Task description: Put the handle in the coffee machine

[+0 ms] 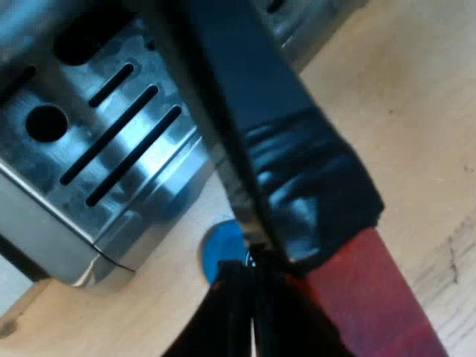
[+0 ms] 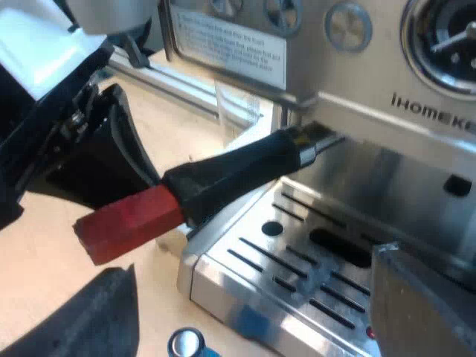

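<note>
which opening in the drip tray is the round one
The single hole at the drip tray's corner, nearest the handle's black part. The other openings are long narrow slots.

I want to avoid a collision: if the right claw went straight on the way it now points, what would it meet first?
Most likely the espresso machine's slotted drip tray, straight ahead of the open right claw; the handle runs above the tray. Depth is unclear.

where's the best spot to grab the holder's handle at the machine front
Grip the dark handle just ahead of its red end, coming from the side away from the espresso machine: its metal tip is tucked under the machine.
</note>
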You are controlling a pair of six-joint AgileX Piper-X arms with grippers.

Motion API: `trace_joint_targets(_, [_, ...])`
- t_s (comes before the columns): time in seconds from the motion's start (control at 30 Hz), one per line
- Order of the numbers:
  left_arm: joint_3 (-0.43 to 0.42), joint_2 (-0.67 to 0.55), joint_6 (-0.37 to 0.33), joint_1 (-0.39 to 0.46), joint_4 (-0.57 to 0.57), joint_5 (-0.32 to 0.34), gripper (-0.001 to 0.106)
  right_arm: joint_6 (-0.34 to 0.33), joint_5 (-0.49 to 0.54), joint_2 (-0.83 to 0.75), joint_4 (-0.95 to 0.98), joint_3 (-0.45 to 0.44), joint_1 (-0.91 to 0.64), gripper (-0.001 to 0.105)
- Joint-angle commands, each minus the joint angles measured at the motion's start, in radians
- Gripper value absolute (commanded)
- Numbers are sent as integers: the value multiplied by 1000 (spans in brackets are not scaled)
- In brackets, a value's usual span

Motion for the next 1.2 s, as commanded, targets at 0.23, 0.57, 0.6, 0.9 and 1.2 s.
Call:
trace_joint_targets(0.23, [-6, -23, -56, -38, 37, 101, 0, -5, -4, -7, 28, -3, 1, 66])
trace_joint_targets(0.57, [-6, -54, -56, -155, 37, 99, 0, 20, -86, -30, 85, -15, 1, 68])
trace_joint_targets(0.6, [-6, -54, -56, -164, 35, 99, 0, 20, -86, -35, 89, -15, 1, 69])
trace_joint_targets(0.9, [-6, -54, -54, -235, -19, 98, 0, 22, -86, -135, 163, -15, 1, 79])
trace_joint_targets(1.2, [-6, -51, -29, -271, -100, 172, 0, 33, -55, -184, 186, -15, 1, 79])
